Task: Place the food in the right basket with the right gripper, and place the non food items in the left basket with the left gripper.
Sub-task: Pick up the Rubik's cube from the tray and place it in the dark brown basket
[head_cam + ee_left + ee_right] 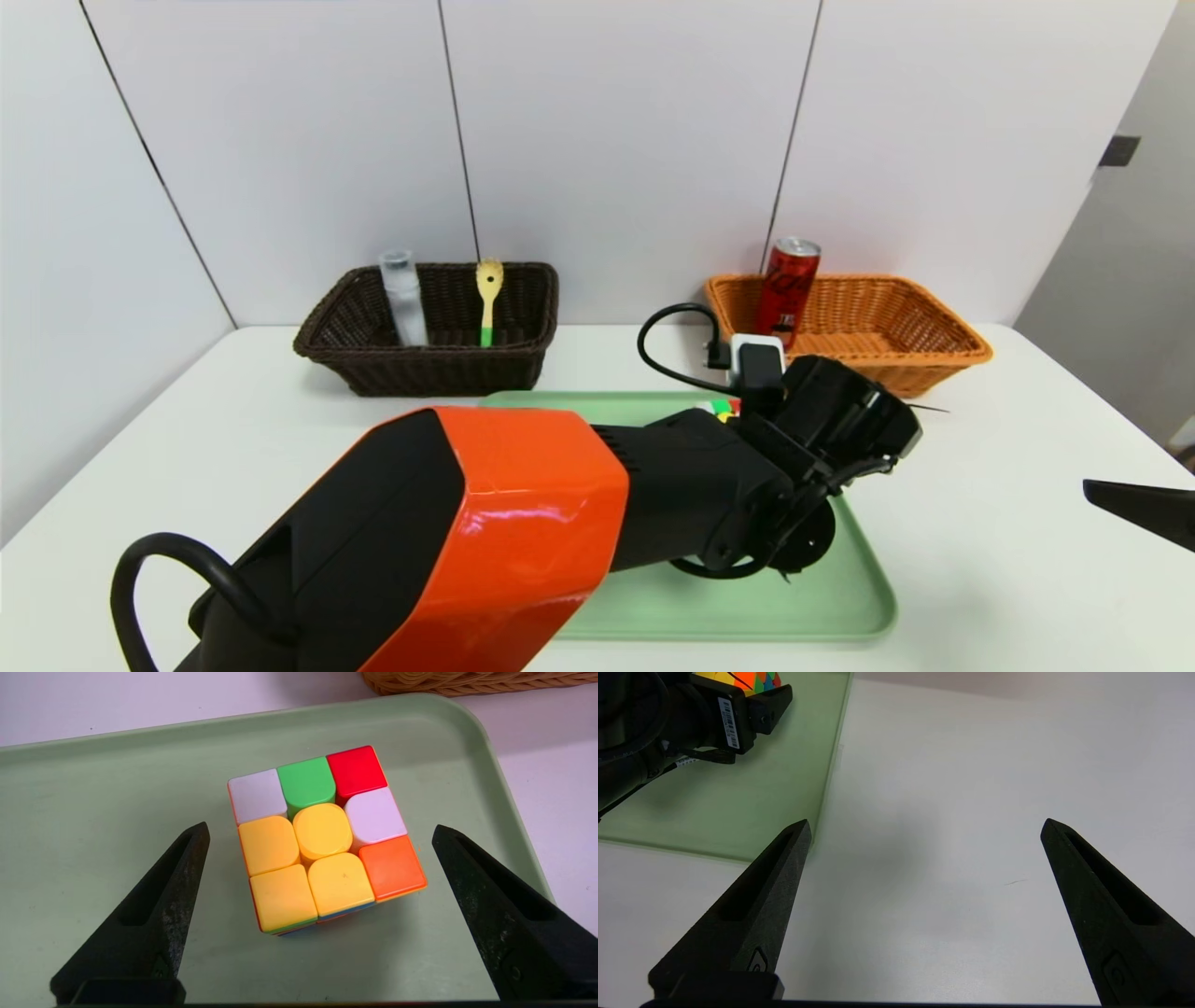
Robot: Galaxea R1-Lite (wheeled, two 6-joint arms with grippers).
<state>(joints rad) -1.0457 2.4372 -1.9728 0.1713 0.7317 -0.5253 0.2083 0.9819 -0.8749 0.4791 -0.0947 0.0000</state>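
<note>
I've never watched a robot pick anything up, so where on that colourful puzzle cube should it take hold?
Probably on two opposite flat sides of the puzzle cube, coming down from above. It sits flat on the green tray, turned slightly askew, with free space all around. The left gripper is open, its fingers either side of the cube, not touching.

I see bare tray (93, 812) on both sides of the cube (322, 840), with room for my left pincer (320, 833)'s spread fingers; ahead, only the orange basket (467, 681) stands past the rim.
</note>
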